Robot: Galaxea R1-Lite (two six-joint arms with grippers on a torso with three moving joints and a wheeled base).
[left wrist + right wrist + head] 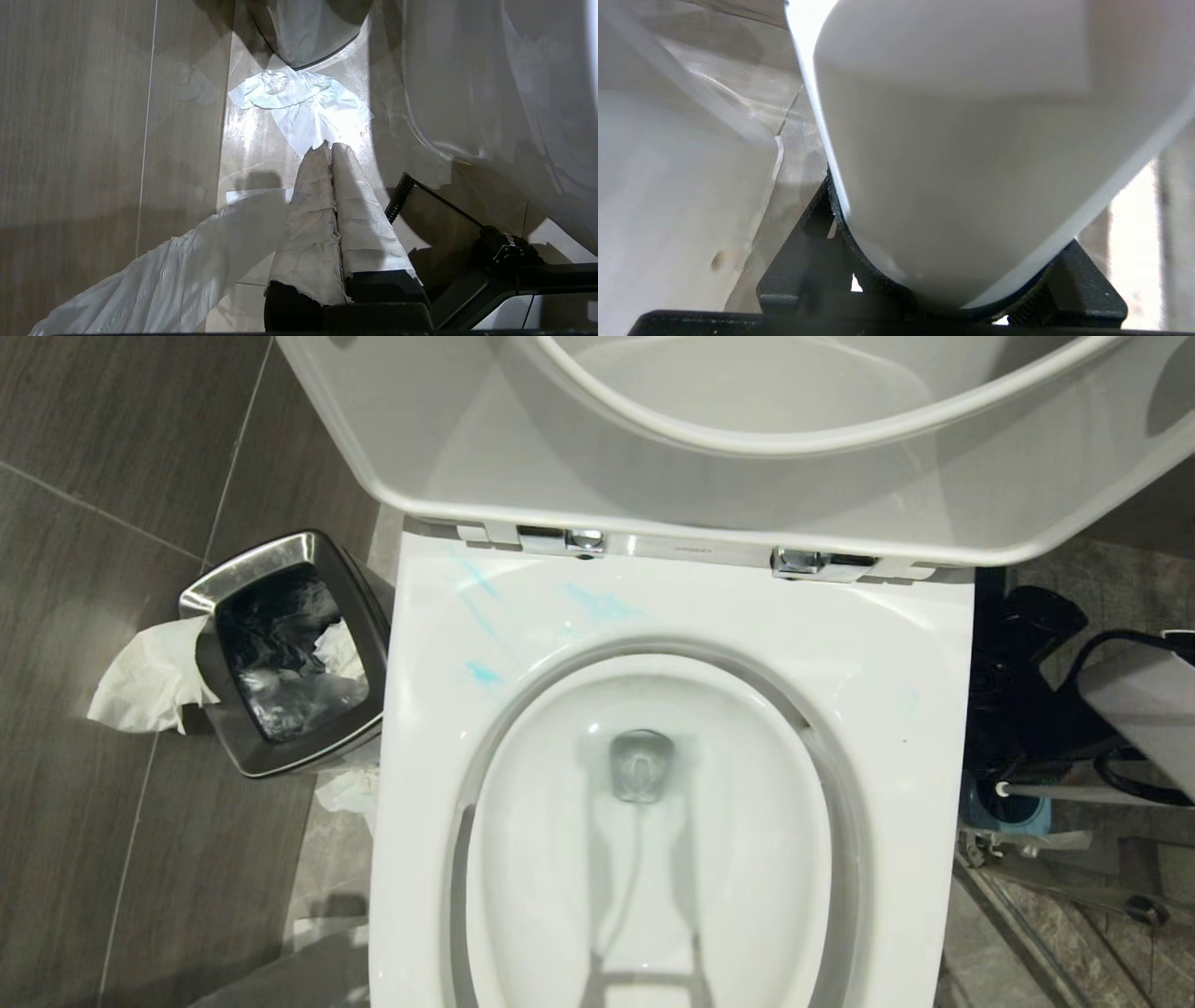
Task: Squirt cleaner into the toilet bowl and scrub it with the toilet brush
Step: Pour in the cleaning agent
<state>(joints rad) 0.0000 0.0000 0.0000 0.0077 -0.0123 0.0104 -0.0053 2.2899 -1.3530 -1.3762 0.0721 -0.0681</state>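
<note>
The toilet bowl (523,616) fills the head view, with its seat and lid (747,476) raised. Turquoise cleaner (485,672) is smeared over the rear left of the rim, and the water at the drain (642,765) looks clear. The toilet brush (1074,793) shows its slim grey-white handle over a blue holder (1013,814), right of the bowl. My right gripper (943,280) is shut on a white rounded container (962,140), which hides its fingertips. My left gripper (331,147) is shut and empty, and it points at the floor beside the bowl's base.
A steel-rimmed waste bin (219,588) with a black liner stands left of the bowl, with white tissue (149,681) draped over its side. More tissue (303,102) lies on the floor tiles. A grey-white body with black cables (1144,709) crowds the right edge.
</note>
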